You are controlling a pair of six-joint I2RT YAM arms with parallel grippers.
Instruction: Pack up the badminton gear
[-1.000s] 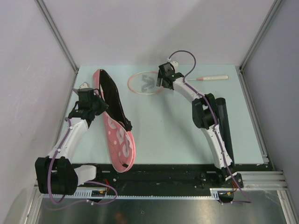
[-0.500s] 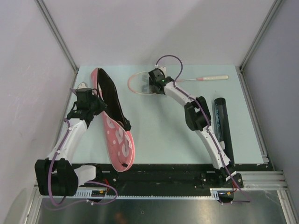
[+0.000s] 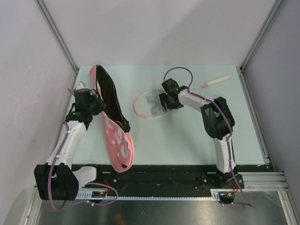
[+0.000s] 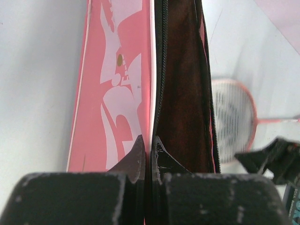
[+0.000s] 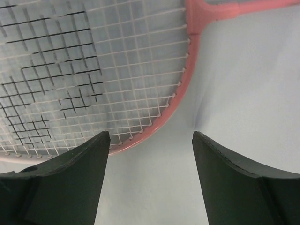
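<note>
The pink racket-shaped bag (image 3: 117,140) lies lengthwise on the left, unzipped, its dark lining showing. My left gripper (image 3: 97,106) is shut on the bag's open edge; in the left wrist view the gripper (image 4: 150,146) pinches the rim of the bag (image 4: 117,89). One pink-framed racket (image 3: 142,106) lies mid-table, its white handle (image 3: 220,79) pointing to the far right. My right gripper (image 3: 162,101) is open at the head's right edge; in the right wrist view the gripper (image 5: 150,140) is low over the table and the racket's (image 5: 93,61) rim runs past the left finger. The tube is mostly hidden behind my right arm; the shuttlecocks and a second racket are out of view.
The pale green table (image 3: 178,140) is ringed by grey walls and metal corner posts (image 3: 56,37). My right arm (image 3: 218,122) stretches along the right side. A black rail (image 3: 164,173) runs along the near edge.
The right gripper has come back toward the near side, and the racket head has shifted nearer with it, so the handle now slants. The dark tube is now mostly hidden by the right arm. The left gripper keeps its hold.
</note>
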